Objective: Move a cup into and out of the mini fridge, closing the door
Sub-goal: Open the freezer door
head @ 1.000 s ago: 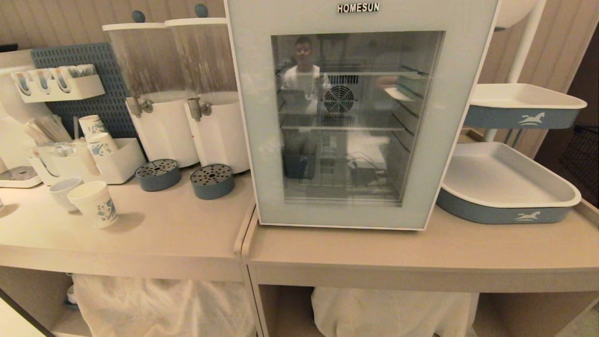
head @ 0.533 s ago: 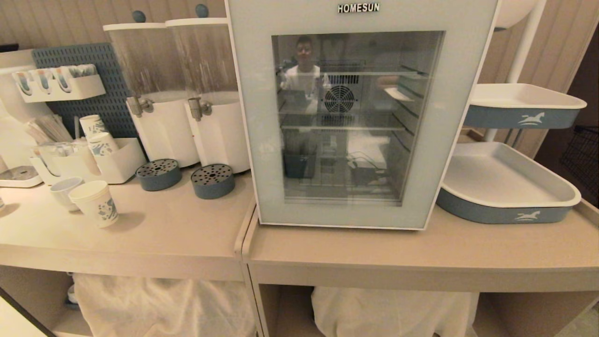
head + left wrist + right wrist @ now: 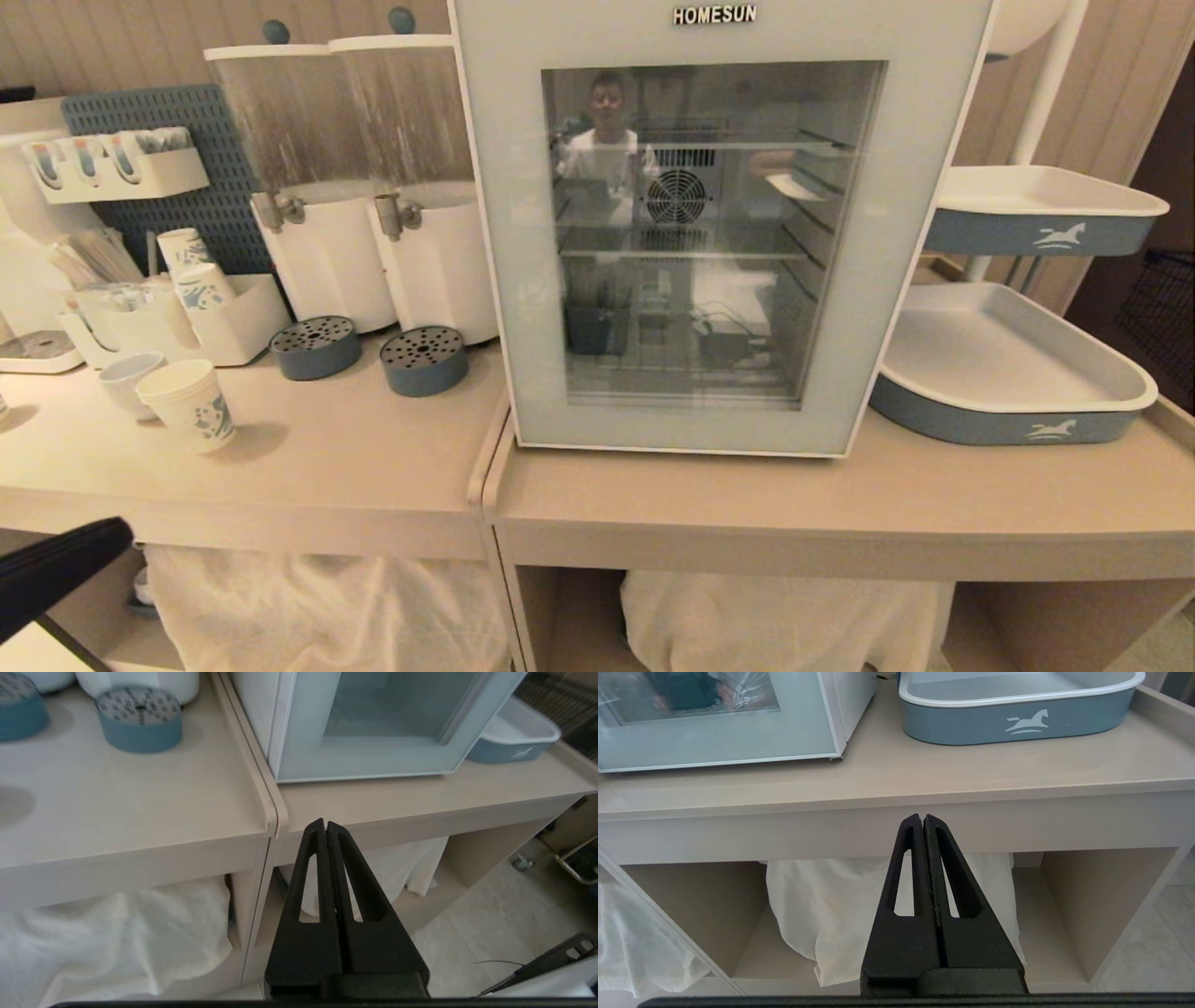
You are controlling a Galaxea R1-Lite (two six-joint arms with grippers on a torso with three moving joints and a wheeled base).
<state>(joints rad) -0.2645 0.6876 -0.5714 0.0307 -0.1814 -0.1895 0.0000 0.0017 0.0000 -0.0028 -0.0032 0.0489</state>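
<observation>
- The counter carries everything.
- The mini fridge stands toward the back of it, its glass door closed.
- Blue-and-white trays sit toward the counter's right edge.
- Two drink dispensers stand left of the fridge.
- The left gripper, fingers pressed together and empty, hangs below the counter's front edge.
- The right gripper, likewise closed and empty, sits below that front edge.
- The cup stands upright near the counter's left edge.
</observation>
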